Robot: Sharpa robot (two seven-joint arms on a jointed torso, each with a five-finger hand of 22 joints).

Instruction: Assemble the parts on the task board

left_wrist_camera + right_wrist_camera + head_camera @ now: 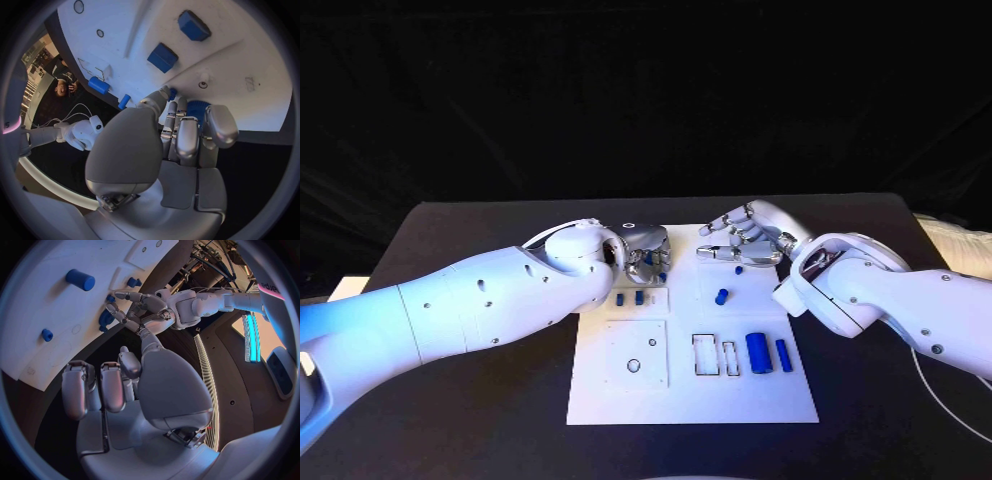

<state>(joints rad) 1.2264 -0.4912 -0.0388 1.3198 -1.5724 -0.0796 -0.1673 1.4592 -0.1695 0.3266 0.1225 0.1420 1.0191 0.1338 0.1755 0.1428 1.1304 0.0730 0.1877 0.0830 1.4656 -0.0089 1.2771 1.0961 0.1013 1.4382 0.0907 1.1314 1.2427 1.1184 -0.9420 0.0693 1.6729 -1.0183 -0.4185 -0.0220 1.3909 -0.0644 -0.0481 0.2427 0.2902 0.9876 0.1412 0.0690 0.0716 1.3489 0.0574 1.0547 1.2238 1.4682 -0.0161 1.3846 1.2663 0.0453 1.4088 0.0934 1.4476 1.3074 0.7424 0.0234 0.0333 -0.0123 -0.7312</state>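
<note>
Hovering over the far part of the task board point(689, 400), the two hands face each other across its far edge. The left hand point(643, 255) sits at the board's far left, fingers curled downward; in the left wrist view point(181, 135) its fingertips close around a small blue part point(199, 109) at the board's surface, and another fingertip touches a blue piece point(172, 93) just beside it, so it appears to be gripping the part, though most of that part is hidden behind the fingers. The right hand point(744, 240) is at the board's far right, fingers partly curled and apart from one another; the right wrist view point(106, 385) shows nothing between them, so it holds nothing.

Just near of the left hand, two small blue blocks point(630, 297) lie side by side on the board, seen larger in the left wrist view point(162, 57). Between the hands and a little nearer, a short blue peg point(721, 296) rests on the board, with a smaller blue piece point(737, 269) just beyond it, close to the right hand's fingertips. Nearer still, on the right half, a large blue cylinder point(757, 352) lies beside a slimmer blue bar point(783, 355), and to their left are rectangular slots point(714, 354) cut in the board. On the near left a square white plate point(635, 353) carries small holes. The board rests on the black table point(459, 400).
</note>
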